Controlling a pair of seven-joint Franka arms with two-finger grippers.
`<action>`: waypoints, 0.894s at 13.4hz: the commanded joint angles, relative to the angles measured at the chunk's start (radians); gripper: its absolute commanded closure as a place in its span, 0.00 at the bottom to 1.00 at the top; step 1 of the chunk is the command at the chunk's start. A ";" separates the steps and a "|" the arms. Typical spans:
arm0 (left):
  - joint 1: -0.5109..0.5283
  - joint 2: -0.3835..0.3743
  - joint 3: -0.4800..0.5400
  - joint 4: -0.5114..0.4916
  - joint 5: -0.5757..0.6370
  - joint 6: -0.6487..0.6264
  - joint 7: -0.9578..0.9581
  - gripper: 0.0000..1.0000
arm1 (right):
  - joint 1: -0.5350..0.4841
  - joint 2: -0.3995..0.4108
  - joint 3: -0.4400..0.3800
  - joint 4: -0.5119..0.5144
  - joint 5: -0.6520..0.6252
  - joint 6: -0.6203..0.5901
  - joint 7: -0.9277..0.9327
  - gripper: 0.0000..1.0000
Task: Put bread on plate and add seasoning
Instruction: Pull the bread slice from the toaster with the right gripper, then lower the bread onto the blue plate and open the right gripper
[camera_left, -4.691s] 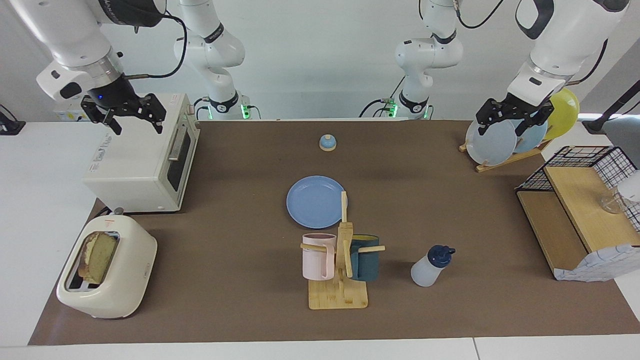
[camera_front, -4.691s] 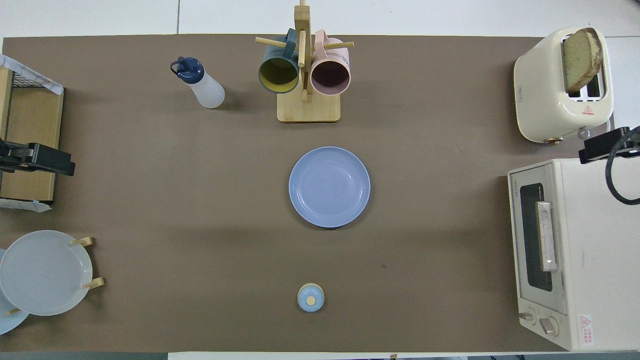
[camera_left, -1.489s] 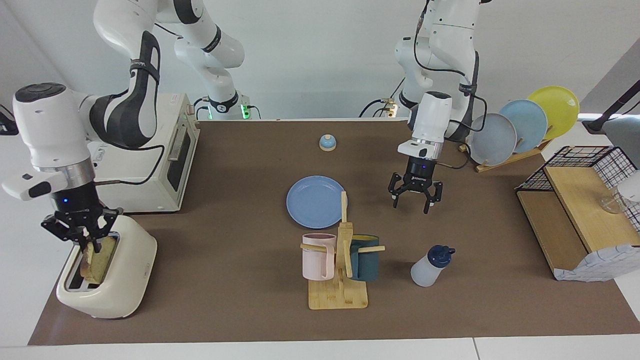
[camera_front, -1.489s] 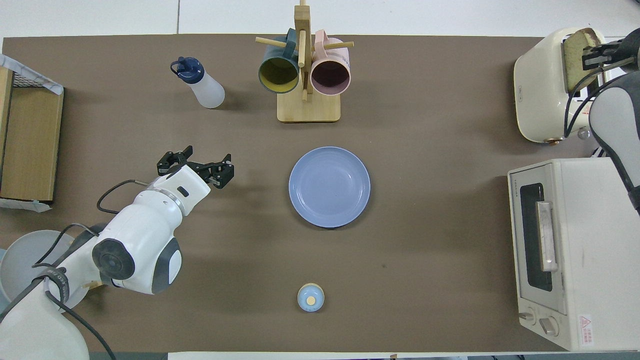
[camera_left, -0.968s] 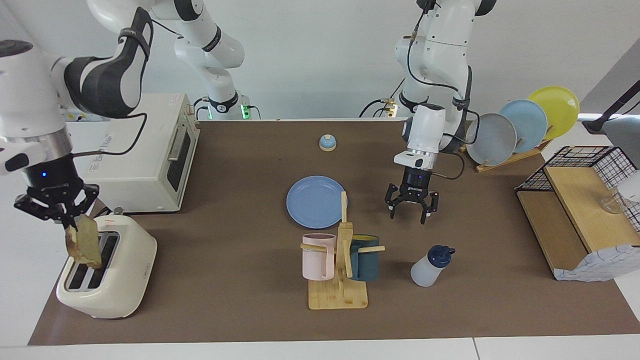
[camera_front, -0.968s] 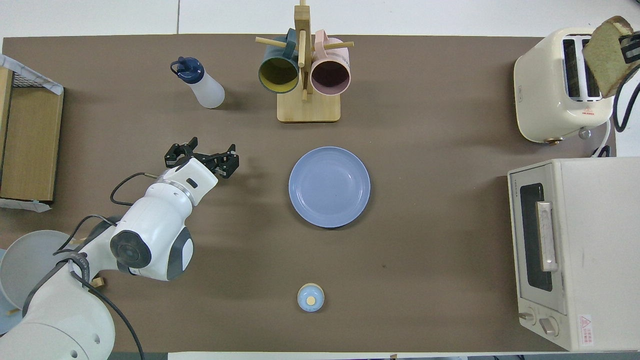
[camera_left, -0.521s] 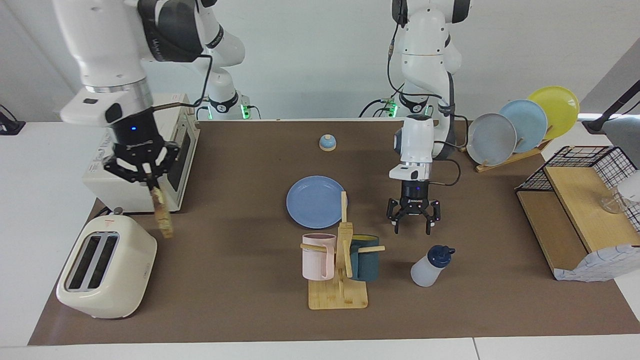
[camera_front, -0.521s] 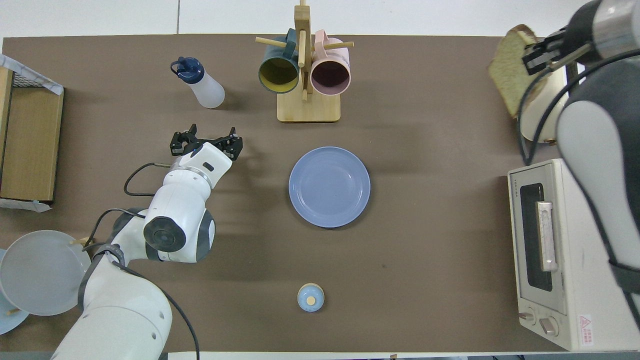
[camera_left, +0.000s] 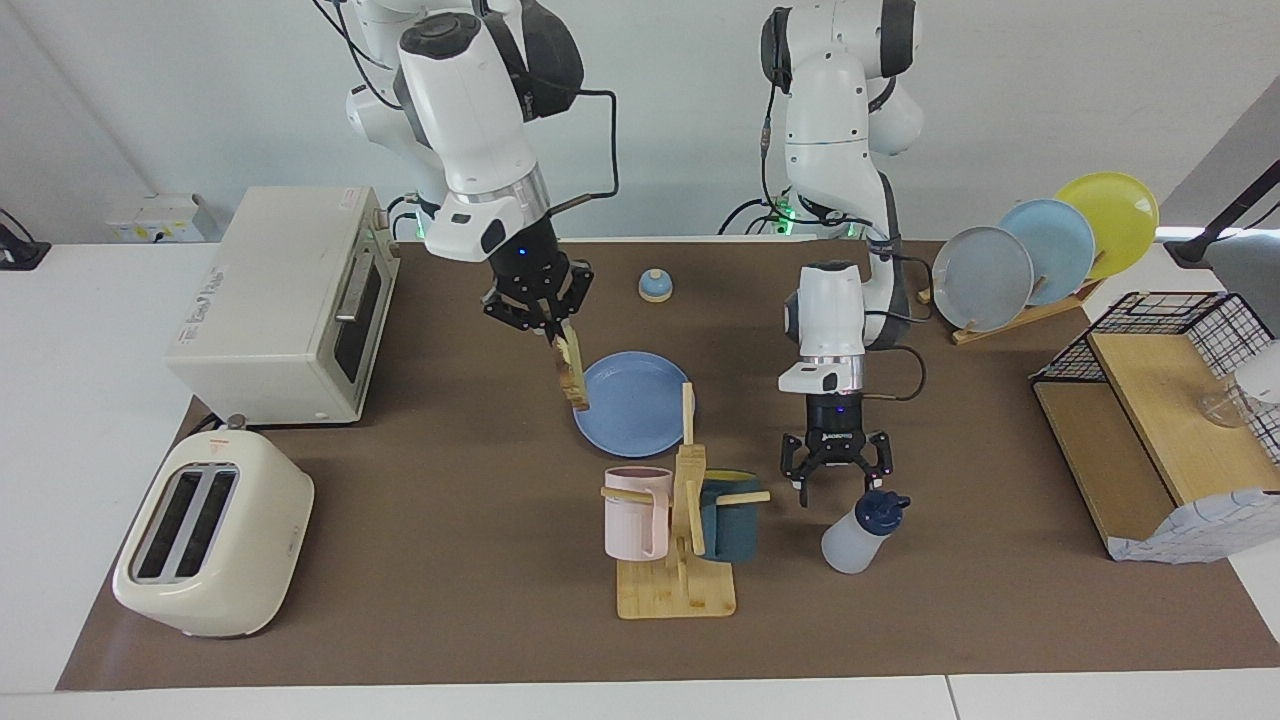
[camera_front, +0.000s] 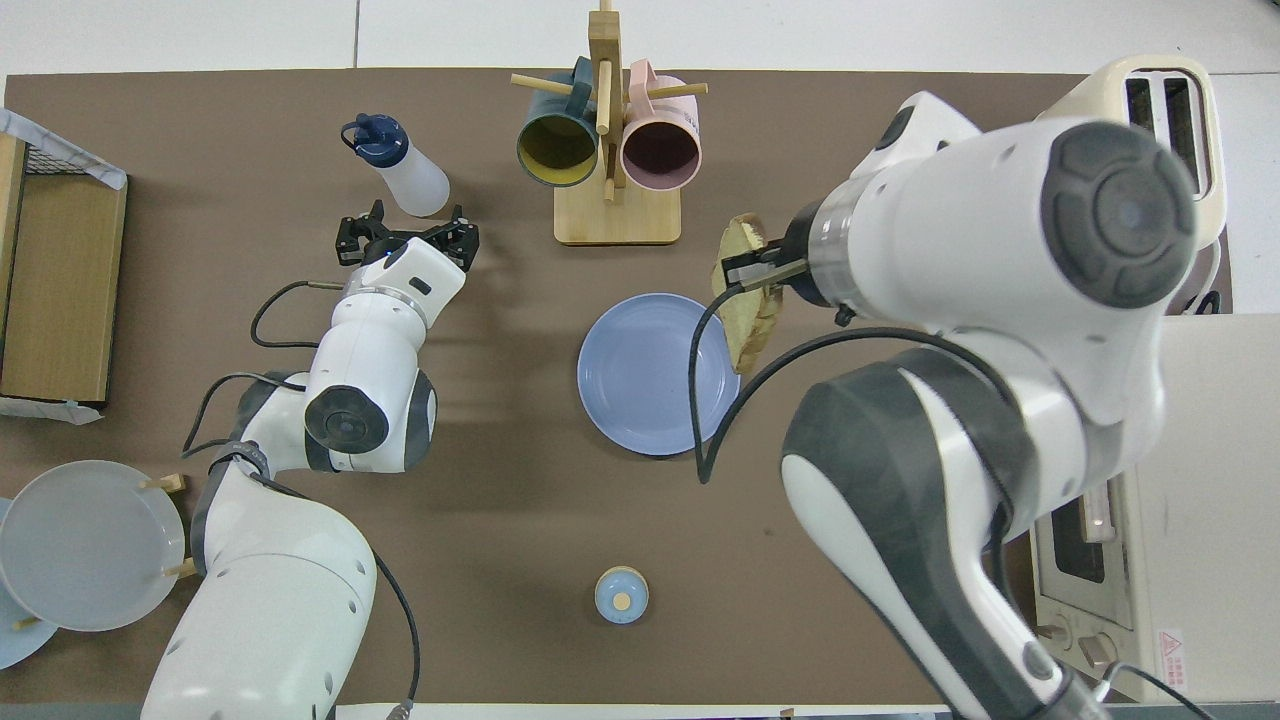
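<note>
Covering the table (camera_left: 480, 640), a brown mat (camera_left: 450, 500) meets white walls (camera_left: 650, 120).

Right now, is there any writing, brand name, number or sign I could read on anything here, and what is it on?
None of the text here is legible.
Boxy white toaster oven: printed label on its top, too blurred to read.
Same oven, overhead view: red-and-white warning sticker near the knobs, words too small to read.
Rounded cream two-slot toaster: small mark on its side, unreadable.
</note>
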 joint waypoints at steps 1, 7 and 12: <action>0.031 0.036 0.006 0.095 -0.013 -0.069 0.000 0.00 | 0.089 -0.047 -0.004 -0.152 0.023 0.141 0.146 1.00; 0.034 0.060 0.008 0.156 -0.011 -0.181 0.001 0.00 | 0.179 0.007 -0.004 -0.293 0.023 0.395 0.222 1.00; 0.052 0.060 0.002 0.162 -0.014 -0.206 -0.022 0.00 | 0.173 -0.018 -0.004 -0.386 0.026 0.444 0.223 1.00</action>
